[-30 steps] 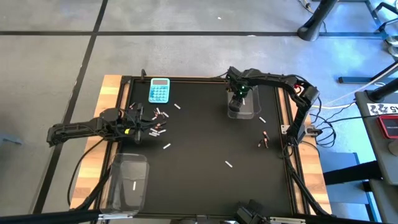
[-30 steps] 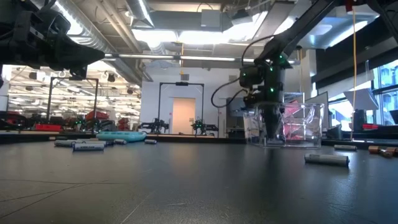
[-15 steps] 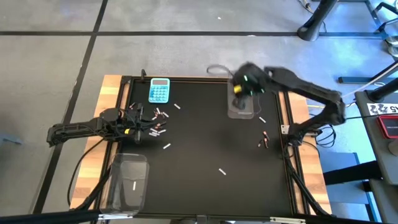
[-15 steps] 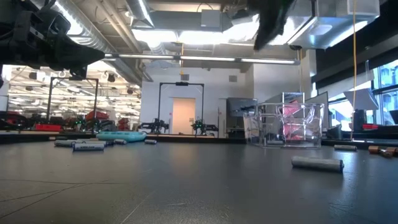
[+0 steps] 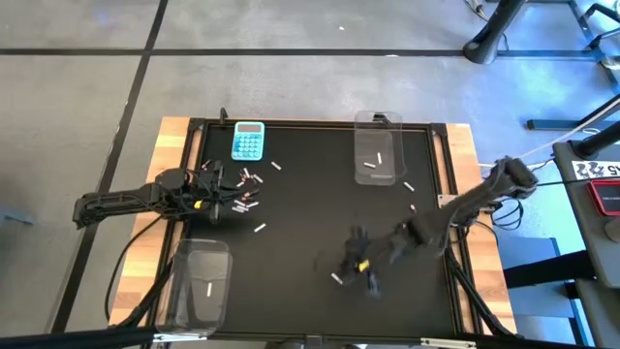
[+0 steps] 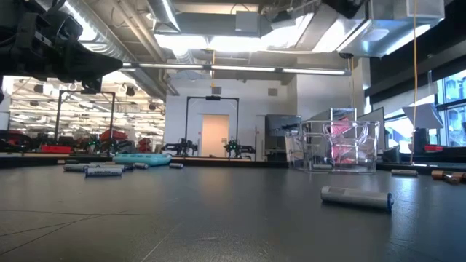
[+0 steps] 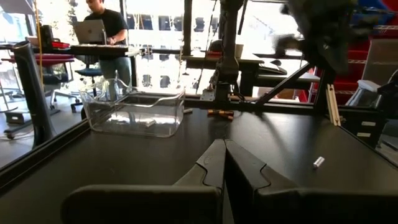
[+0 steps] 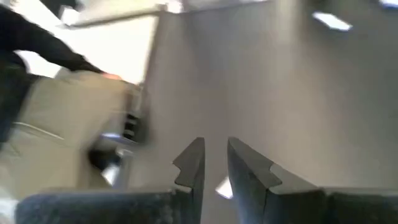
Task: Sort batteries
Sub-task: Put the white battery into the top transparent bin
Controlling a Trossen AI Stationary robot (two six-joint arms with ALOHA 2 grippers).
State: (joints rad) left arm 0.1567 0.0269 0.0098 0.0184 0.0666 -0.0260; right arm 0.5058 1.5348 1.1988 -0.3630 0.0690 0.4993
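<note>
We can read no text, label, brand or number for certain. The calculator (image 5: 248,142) shows only unreadable keys, and a white sign (image 5: 596,171) beyond the desk's (image 5: 310,213) right edge carries dark marks we cannot decipher.

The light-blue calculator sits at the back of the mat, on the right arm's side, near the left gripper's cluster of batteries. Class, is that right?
Not quite. The high view shows the light-blue calculator at the back of the mat on the left arm's side, not the right's. The rest stands: it lies near the cluster of batteries by the left gripper.
</note>
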